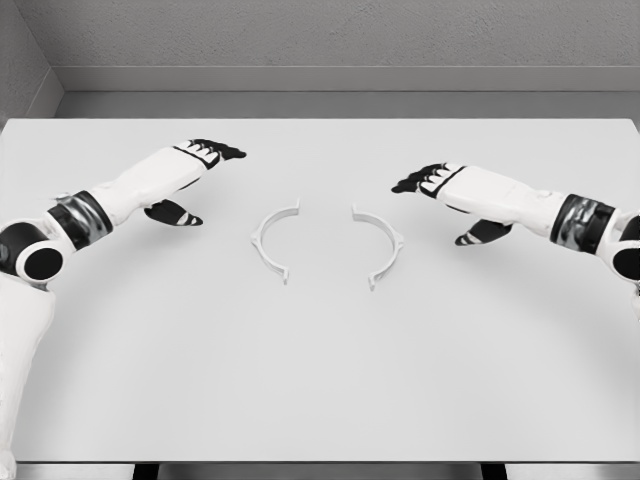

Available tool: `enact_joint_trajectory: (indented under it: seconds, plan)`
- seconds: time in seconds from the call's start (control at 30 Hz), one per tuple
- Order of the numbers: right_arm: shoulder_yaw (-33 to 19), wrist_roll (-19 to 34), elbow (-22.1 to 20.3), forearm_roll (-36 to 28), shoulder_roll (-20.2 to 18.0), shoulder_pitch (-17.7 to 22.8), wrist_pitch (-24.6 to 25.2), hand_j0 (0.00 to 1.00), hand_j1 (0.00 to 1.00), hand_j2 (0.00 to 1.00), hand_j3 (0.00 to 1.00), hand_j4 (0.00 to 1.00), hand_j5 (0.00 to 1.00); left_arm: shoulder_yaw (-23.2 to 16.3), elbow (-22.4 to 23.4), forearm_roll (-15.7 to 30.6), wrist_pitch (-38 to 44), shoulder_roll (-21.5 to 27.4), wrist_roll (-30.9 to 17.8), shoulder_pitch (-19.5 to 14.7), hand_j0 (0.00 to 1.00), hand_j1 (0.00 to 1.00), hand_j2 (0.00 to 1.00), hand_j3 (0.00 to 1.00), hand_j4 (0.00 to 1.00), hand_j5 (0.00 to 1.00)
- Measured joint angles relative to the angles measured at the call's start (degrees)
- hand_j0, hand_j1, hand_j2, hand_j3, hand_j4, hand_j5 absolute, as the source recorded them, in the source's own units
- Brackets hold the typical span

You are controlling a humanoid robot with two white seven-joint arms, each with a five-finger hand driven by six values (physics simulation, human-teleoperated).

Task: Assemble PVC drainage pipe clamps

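Two white half-ring clamp pieces lie flat on the white table (320,380), apart, with their open sides facing each other. The left clamp half (267,243) curves like a "C"; the right clamp half (387,247) mirrors it. My left hand (205,160) hovers to the upper left of the left half, its fingers stretched out and holding nothing. To the upper right of the right half, my right hand (432,182) hangs with fingers extended and thumb pointing down. Neither hand touches a clamp piece.
A grey wall (330,40) runs behind the table's far edge. A gap of bare table separates the two clamp halves.
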Motion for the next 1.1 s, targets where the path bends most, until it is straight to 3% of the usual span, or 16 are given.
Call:
enact_joint_trajectory:
  seconds: [0.53,1.1]
  plan:
    - [-0.41,-0.02,10.27,0.22,4.81,-3.08,0.05,1.0,1.0,1.0,1.0,1.0,1.0,-0.7,-0.43,-7.1,9.88,-7.12,0.27,0.0,1.0,1.0,1.0,1.0,1.0,1.0]
    - [0.47,0.08,15.95,0.58,8.71,-5.89,0.57,1.0,1.0,1.0,1.0,1.0,1.0,-2.42,-0.4,-7.77,10.72,-8.14,0.28,0.53,1.0,1.0,1.0,1.0,1.0,1.0]
